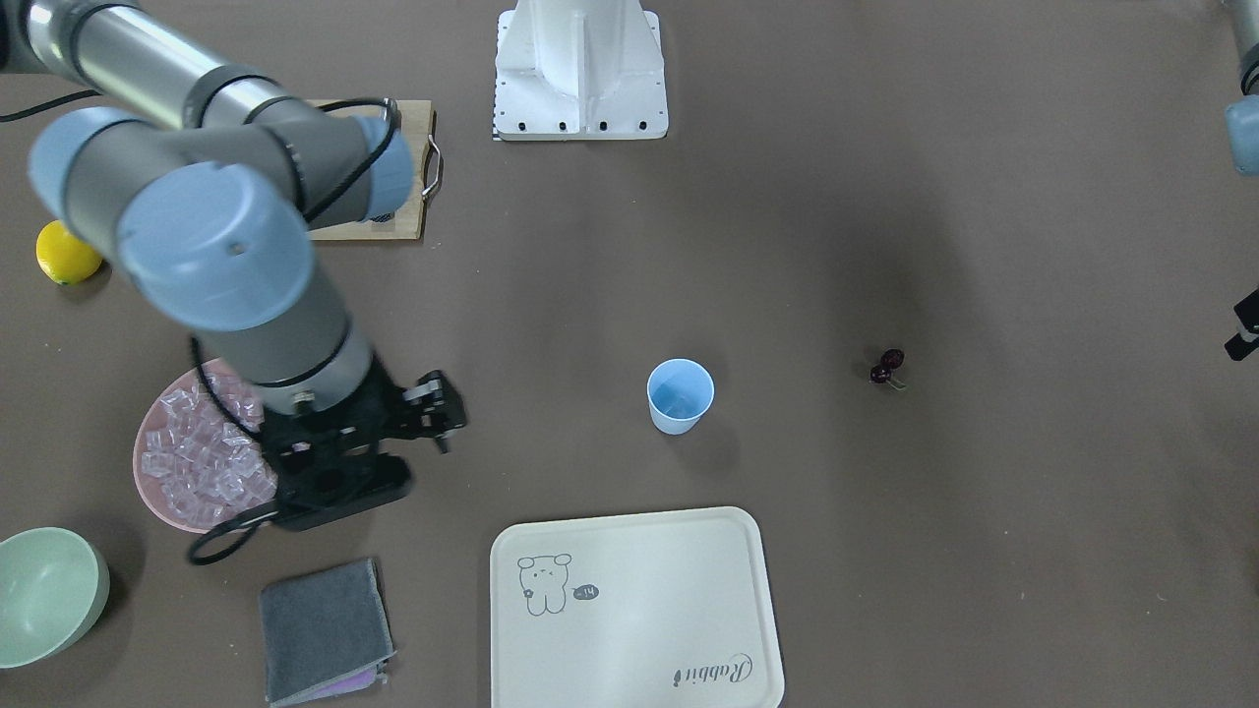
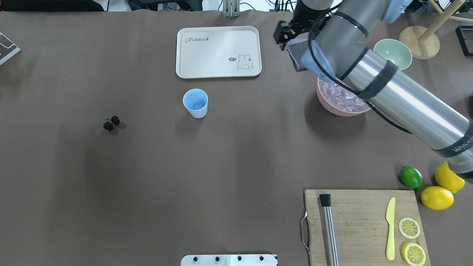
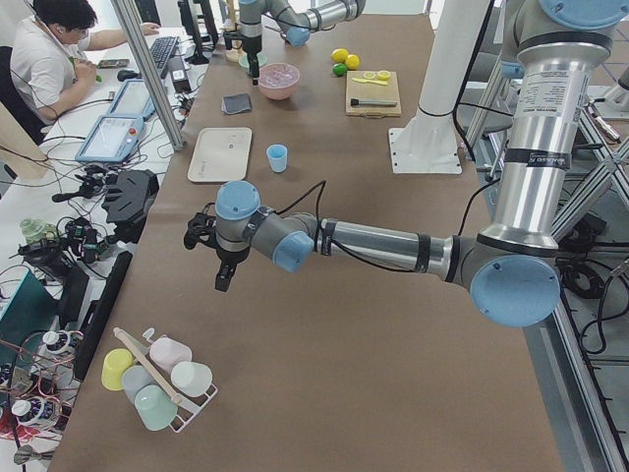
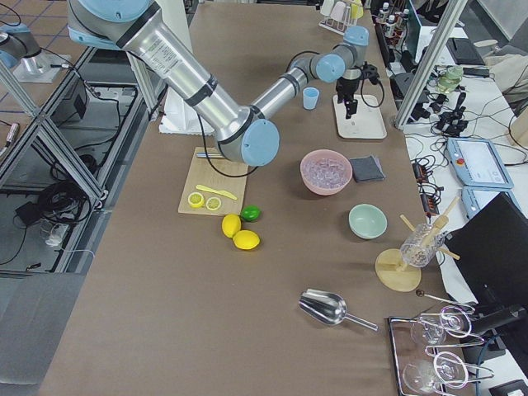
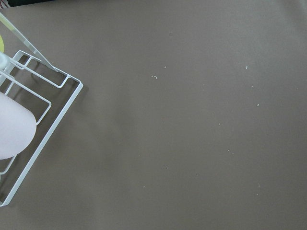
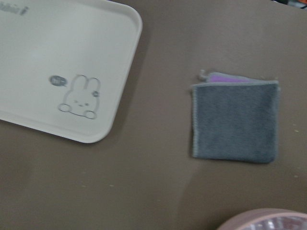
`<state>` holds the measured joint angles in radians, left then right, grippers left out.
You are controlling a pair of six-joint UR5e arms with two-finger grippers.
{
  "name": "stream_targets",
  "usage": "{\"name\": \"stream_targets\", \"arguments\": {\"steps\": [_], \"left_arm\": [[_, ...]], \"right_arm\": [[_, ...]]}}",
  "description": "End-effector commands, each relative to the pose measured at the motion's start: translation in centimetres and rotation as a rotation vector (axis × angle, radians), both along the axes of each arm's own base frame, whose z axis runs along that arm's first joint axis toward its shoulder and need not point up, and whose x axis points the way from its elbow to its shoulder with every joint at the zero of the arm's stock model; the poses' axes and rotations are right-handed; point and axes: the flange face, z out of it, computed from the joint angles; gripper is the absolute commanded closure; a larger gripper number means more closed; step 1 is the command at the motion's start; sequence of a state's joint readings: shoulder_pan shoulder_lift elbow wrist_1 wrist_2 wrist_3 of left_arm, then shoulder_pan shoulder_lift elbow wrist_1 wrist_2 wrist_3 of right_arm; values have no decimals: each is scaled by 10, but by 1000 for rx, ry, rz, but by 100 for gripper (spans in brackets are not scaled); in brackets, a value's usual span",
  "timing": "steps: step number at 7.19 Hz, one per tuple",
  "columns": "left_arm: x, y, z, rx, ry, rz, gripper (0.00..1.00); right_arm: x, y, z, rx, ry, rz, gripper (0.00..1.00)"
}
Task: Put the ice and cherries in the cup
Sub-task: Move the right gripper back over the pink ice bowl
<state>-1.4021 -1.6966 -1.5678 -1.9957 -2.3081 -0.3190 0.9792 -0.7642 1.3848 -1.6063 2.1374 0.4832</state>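
Note:
The light blue cup [image 1: 680, 398] stands upright mid-table and also shows in the overhead view [image 2: 195, 103]. One clear ice cube [image 2: 199, 105] lies inside it. Several more ice cubes [image 1: 197, 462] fill the pink bowl [image 2: 325, 105]. The pair of dark cherries [image 1: 888, 366] lies on the table, well apart from the cup. My right gripper [image 1: 445, 413] hovers beside the pink bowl. Its jaws look apart and empty. My left gripper [image 3: 223, 278] hangs above bare table near the cup rack. It is open.
A cream rabbit tray [image 2: 218, 51] lies just beyond the cup. A grey cloth [image 6: 235, 120] and a pale green bowl [image 1: 49, 590] sit near the pink bowl. A cutting board [image 2: 362, 225] with knife and lemon slices, a lime [image 2: 411, 177] and lemons are at my right.

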Motion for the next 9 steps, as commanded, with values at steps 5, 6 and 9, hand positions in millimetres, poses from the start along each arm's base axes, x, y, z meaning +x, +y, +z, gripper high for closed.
{"name": "stream_targets", "arguments": {"steps": [5, 6, 9], "left_arm": [[4, 1, -14, 23, 22, -9, 3], [3, 4, -14, 26, 23, -8, 3], [3, 4, -15, 29, 24, -7, 3]], "right_arm": [[35, 27, 161, 86, 32, -83, 2], [30, 30, 160, 91, 27, -90, 2], [16, 40, 168, 85, 37, -113, 2]]}}
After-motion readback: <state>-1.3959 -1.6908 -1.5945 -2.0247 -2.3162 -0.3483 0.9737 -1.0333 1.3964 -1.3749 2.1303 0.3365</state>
